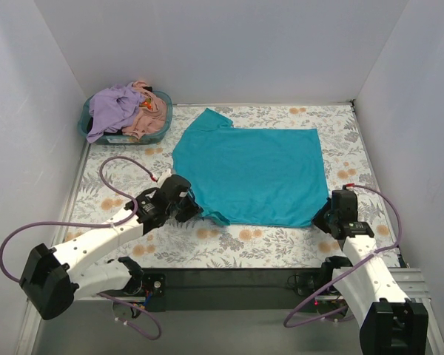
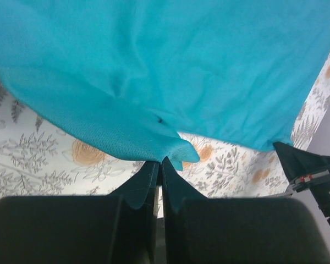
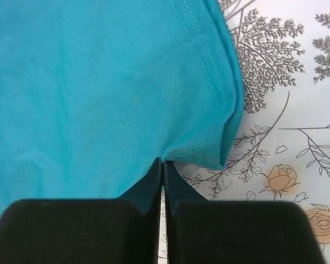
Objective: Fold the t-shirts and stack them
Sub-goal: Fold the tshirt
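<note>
The teal t-shirt [image 1: 251,174] lies spread mid-frame on the bench [image 1: 229,248]. It is light and limp and will sag between holds, so corners suit best. The left gripper [image 1: 186,209] and right gripper [image 1: 327,216] have their jaws closed, pinching its lower corners.

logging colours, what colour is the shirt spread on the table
Teal-blue t-shirt, clearest in top external view.
</note>
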Motion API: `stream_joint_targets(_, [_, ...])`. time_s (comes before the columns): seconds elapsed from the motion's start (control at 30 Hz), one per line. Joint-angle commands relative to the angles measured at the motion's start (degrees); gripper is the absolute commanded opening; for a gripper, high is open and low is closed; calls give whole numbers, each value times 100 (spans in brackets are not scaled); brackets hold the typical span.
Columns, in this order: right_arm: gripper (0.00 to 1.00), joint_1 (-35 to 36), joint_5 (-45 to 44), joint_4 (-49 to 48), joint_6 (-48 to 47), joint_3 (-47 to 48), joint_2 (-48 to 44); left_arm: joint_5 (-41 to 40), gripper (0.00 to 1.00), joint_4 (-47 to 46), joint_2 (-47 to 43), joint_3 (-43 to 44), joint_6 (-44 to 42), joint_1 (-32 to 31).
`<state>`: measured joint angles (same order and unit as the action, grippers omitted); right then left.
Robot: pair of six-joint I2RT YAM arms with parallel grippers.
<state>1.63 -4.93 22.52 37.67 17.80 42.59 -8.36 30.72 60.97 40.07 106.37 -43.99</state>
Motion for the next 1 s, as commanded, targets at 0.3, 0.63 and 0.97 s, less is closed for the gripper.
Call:
stream_joint_targets(0.3, [1, 13, 71, -556, -480, 1198, 1137, 317, 0, -839, 1258, 1239, -1065, 1146])
stream_joint_targets(0.63, [1, 13, 124, -951, -717, 2121, 2376, 607, 0, -1392, 2023, 1846, -1504, 1787])
stream_joint_targets(0.97, [1, 13, 63, -1233, -1130, 2904, 3553, 1036, 0, -1877, 3069, 2575, -2180, 2219])
